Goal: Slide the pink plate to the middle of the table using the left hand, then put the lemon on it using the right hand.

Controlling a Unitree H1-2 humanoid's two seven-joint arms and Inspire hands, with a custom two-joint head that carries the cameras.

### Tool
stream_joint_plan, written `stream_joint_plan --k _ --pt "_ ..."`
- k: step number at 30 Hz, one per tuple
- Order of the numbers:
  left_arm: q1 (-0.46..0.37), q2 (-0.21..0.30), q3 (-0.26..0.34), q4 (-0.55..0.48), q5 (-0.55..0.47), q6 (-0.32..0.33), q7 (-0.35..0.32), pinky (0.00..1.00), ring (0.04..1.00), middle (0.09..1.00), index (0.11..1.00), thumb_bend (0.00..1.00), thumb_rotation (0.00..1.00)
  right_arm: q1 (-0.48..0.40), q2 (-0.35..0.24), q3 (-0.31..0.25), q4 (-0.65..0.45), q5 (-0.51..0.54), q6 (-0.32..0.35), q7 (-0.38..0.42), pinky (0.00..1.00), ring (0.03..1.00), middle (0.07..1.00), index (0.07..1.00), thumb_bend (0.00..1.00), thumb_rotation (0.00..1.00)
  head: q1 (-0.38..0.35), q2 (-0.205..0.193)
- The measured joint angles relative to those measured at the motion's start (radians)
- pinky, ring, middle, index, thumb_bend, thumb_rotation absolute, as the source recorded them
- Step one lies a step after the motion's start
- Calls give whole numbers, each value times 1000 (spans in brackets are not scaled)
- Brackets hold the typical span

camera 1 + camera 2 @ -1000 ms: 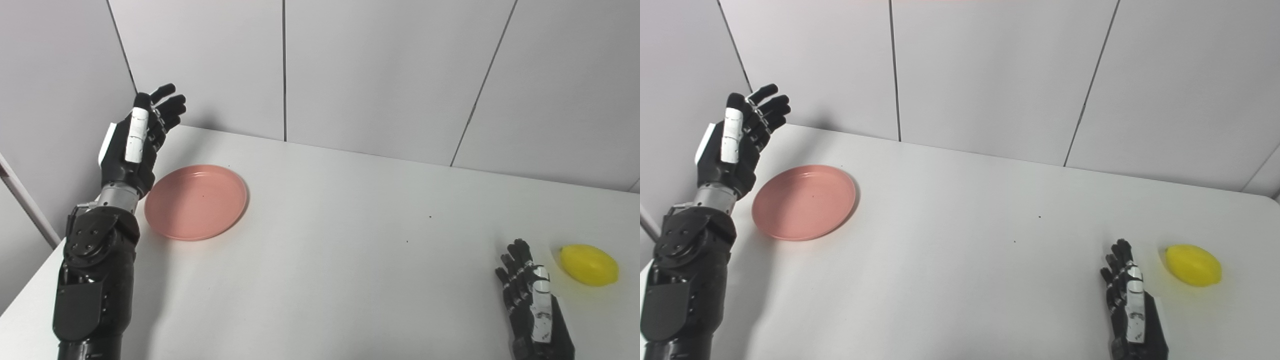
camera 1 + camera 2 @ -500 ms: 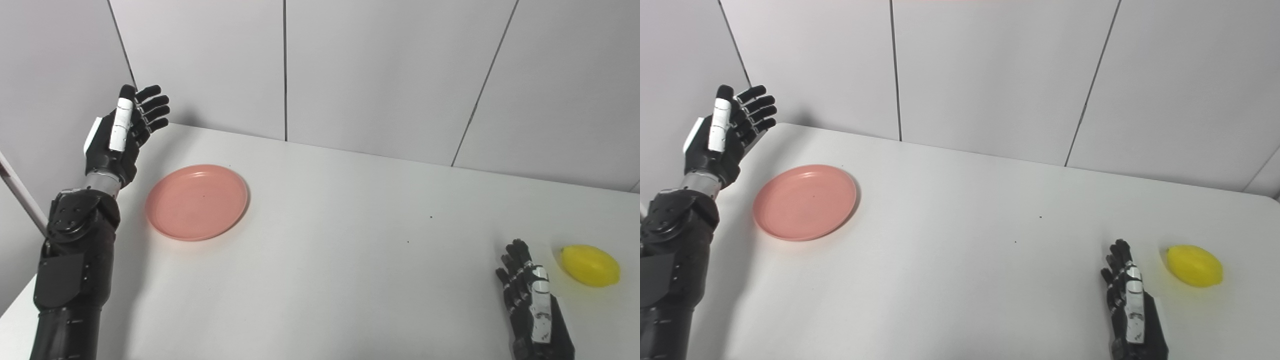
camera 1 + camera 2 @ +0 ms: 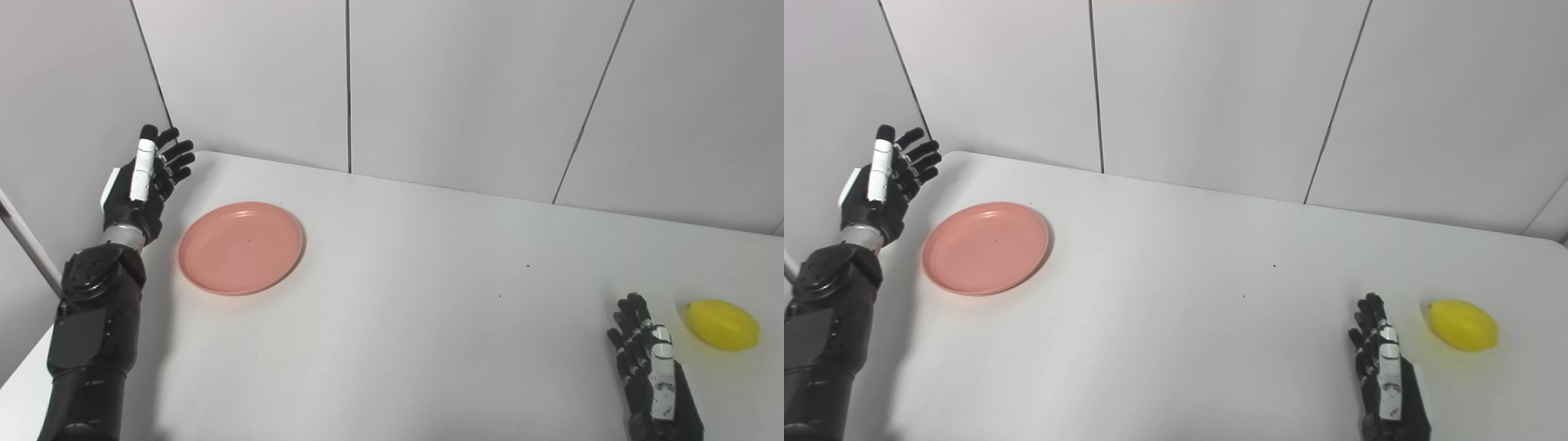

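The left hand (image 3: pixel 144 184), fingers spread and empty, hovered beside the pink plate (image 3: pixel 241 247); sliding it centreward looked next; the right hand (image 3: pixel 652 370) lay spread near the lemon (image 3: pixel 723 324).

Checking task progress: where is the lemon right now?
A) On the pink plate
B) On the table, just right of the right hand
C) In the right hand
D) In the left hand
B: the lemon lies on the table, beside the open right hand, apart from it.
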Motion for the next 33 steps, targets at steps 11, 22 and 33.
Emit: stream_joint_plan --k 11,22,33 --pt "-10 0 11 206 -36 -129 -30 867 816 780 780 1000 815 4 -1 0 -4 -2 0 0 1000 1000 968 977 705 1000 -3 9" --pt "-64 16 31 342 -61 -225 -56 880 832 794 790 1000 814 6 -1 0 -9 2 0 0 1000 1000 966 976 707 1000 -3 17" --pt "-31 -36 47 235 -144 -160 -79 902 863 866 828 1000 812 11 1 0 -16 -1 1 -7 1000 988 954 962 714 1000 -12 21"
